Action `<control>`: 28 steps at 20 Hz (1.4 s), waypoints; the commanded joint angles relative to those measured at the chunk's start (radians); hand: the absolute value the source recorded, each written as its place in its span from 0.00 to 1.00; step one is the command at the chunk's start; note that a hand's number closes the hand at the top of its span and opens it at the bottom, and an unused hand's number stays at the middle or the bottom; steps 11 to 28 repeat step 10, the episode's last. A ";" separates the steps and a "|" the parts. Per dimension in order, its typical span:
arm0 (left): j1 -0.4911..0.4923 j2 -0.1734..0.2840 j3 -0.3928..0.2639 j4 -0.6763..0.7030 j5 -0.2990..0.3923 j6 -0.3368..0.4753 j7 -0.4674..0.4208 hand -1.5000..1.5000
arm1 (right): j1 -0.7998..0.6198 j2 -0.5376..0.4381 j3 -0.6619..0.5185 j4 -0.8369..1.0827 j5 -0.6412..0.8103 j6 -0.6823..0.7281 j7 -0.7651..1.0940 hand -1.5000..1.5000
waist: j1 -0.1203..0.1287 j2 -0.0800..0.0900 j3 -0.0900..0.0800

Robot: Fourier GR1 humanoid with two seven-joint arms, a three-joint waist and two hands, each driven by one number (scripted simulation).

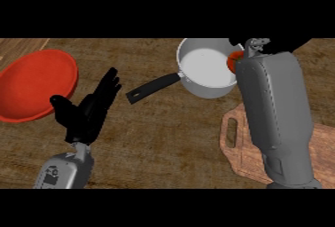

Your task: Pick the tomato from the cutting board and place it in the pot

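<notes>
A grey pot with a black handle stands at the top middle of the counter. A red tomato shows at the pot's right rim, mostly hidden behind my right forearm. That forearm reaches up from the lower right across the wooden cutting board. The right hand itself is hidden at the top edge, so its fingers do not show. My left hand rests open, fingers up, at the left middle, apart from the pot's handle.
A red plate lies at the far left, just beside the left hand's thumb. The cutting board's handle slot faces left at the lower right.
</notes>
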 commanded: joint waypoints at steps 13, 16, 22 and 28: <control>0.019 0.011 0.029 0.004 -0.002 0.014 -0.006 0.50 | -0.033 0.007 0.050 -0.131 0.308 -0.367 0.239 0.00 | -0.049 -0.017 -0.003; 0.019 0.011 0.029 0.004 -0.002 0.014 -0.006 0.50 | -0.033 0.007 0.050 -0.131 0.308 -0.367 0.239 0.00 | -0.049 -0.017 -0.003; 0.019 0.011 0.029 0.004 -0.002 0.014 -0.006 0.50 | -0.033 0.007 0.050 -0.131 0.308 -0.367 0.239 0.00 | -0.049 -0.017 -0.003; 0.019 0.011 0.029 0.004 -0.002 0.014 -0.006 0.50 | -0.033 0.007 0.050 -0.131 0.308 -0.367 0.239 0.00 | -0.049 -0.017 -0.003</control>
